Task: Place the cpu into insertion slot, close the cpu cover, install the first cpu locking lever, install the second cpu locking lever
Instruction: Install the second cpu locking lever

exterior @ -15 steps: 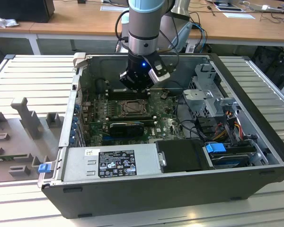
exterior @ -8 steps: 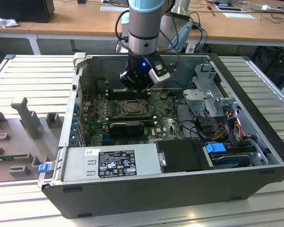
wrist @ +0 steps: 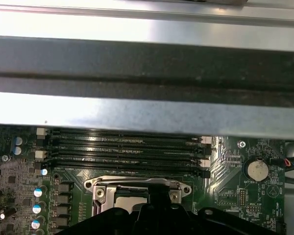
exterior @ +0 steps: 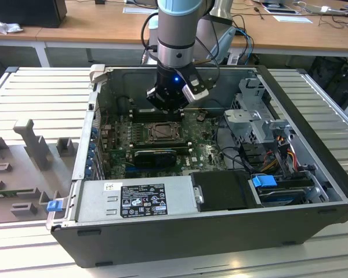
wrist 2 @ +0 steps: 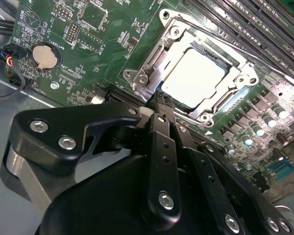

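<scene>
open space above the insertion slot (exterior: 162, 132); memory slots (wrist: 122, 147) and case wall (wrist: 147, 63) crowd one side.

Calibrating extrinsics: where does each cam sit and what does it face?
Exterior view: off the arm, above the open computer case, looking down; arm and pincer over the insertion slot.
Second wrist view: on the wrist, facing the cpu under the cpu cover; pincer fingers show.
First wrist view: on the wrist, facing memory slots.
Both wrist views share the slot and coin battery.

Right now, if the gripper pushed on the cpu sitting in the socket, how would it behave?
The cpu looks like a flat, rigid metal-topped chip, so probably stiff. The cpu cover frames it, so it would likely not slide. Its smooth pale top may be slippery under the gripper.
</scene>
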Available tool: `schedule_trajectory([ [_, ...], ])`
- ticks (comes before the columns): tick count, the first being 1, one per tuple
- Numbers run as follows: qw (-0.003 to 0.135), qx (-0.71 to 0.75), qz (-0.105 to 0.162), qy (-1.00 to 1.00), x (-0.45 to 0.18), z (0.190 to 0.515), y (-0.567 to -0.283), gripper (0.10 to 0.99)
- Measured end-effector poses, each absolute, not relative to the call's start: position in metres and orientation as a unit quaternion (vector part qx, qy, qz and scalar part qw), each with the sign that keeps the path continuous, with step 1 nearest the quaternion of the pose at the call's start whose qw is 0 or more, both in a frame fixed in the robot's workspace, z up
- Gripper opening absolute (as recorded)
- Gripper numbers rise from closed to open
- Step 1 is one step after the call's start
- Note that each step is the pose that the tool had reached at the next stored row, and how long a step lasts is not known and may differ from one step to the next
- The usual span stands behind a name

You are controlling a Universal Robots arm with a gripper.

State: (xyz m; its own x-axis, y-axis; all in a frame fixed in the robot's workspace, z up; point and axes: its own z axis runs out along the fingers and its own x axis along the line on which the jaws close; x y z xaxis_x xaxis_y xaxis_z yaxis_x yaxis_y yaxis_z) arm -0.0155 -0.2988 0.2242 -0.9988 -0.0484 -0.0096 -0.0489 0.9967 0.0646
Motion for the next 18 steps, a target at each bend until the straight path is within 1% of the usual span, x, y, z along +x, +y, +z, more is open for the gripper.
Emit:
schedule_trajectory([
  [18,0.004,-0.024,0.032,0.999,-0.0155,0.2282,-0.3037,0.106],
])
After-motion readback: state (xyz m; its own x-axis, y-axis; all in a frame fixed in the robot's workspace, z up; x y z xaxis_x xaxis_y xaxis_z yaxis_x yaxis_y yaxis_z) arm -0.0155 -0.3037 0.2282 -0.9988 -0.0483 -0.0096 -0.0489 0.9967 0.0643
